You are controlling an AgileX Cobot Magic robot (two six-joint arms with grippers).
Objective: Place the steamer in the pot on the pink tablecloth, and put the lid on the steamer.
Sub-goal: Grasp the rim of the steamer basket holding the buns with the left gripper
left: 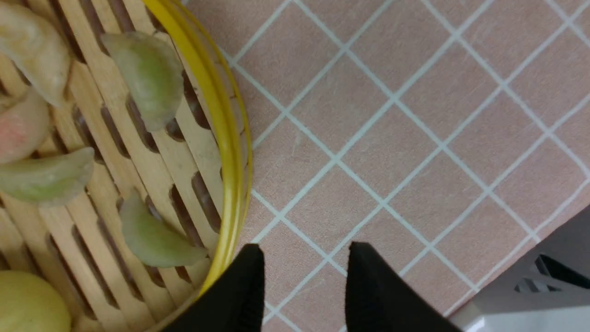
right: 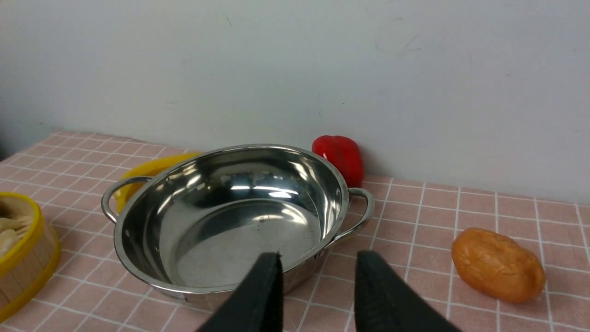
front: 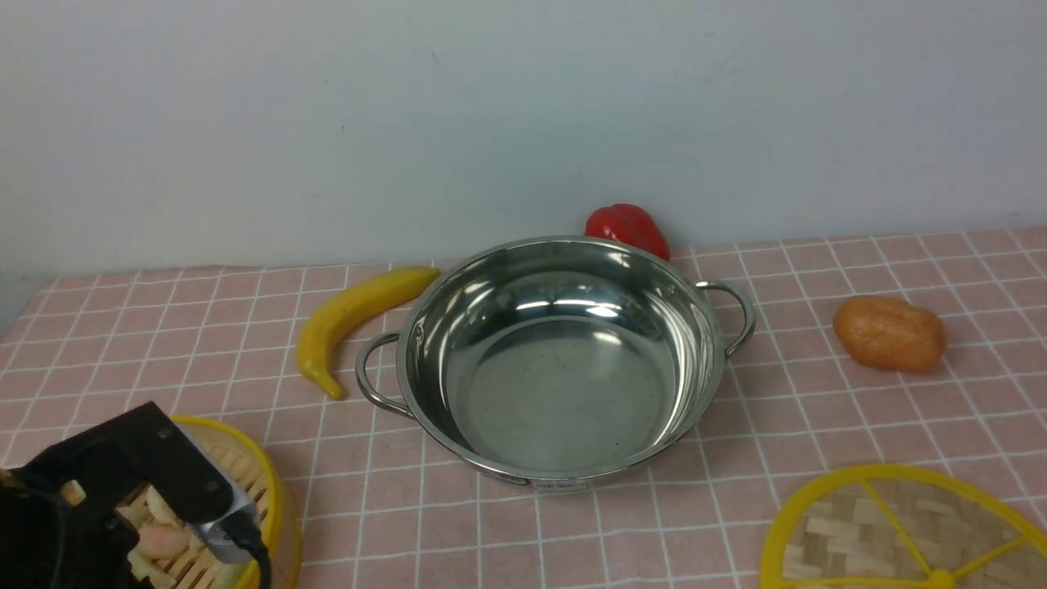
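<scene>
Left end effector (left: 304, 288) released, one finger over steamer (left: 235, 152) rim, bare pink tablecloth (left: 415, 138) between. Right end effector (right: 318, 295) released, empty, pot (right: 152, 221) edge ahead, lower down.

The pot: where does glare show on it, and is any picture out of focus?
Front view: bright white streaks lie on the far inner wall of the pot; its floor is dull grey. Right wrist view: the same streaks show there. Left wrist view: no pot; the pink tablecloth is sharp.

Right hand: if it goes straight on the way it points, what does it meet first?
Probably the back wall, passing above the pot; the open right hand aims about there, though depth is unclear.
</scene>
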